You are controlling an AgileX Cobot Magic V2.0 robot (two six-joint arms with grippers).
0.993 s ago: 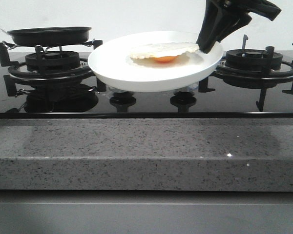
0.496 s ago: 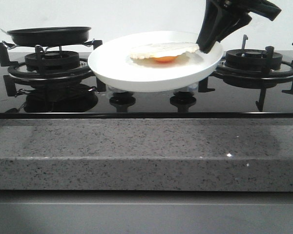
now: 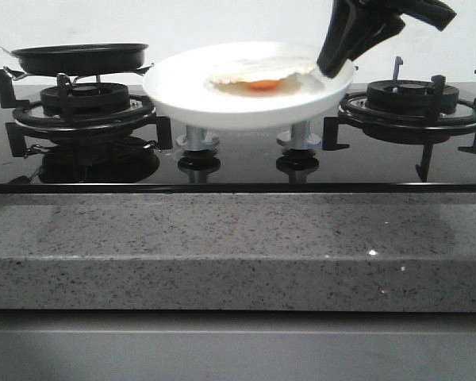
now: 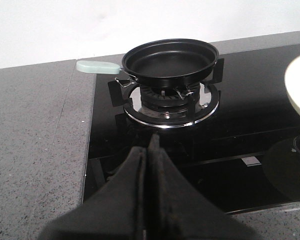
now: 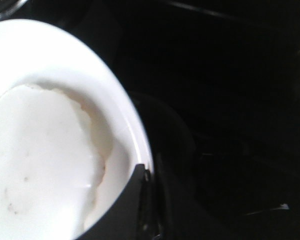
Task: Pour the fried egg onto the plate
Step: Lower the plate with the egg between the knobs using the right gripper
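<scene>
While the egg (image 3: 260, 78) lies on the plate (image 3: 222, 107), off-white edge up and an orange yolk showing under its near side, the plate itself hangs clear above the middle of the black glass hob (image 3: 238, 171), held by its right rim in the right end effector (image 3: 333, 70), whose fingers pinch that rim. Below the plate two pale knobs (image 3: 197, 141) stand on the glass, apart from its underside. To the left a black pan (image 3: 81, 57) with a pale green handle (image 4: 96, 66) sits on the left burner grate (image 3: 79, 111); nothing lies in it. To the right is a second burner (image 3: 412, 99), bare. In front of the hob runs the speckled grey tabletop (image 3: 238, 246). The left end effector (image 4: 149, 150) hovers near the front edge of the hob, short of the pan, its fingers pressed together with nothing between them. In the right wrist view the egg and plate are washed out to near white, the yolk cannot be made out, and the hob behind is almost wholly dark. The right arm is cut off by the top of the front view, and only a sliver of the plate shows in the left wrist view.
</scene>
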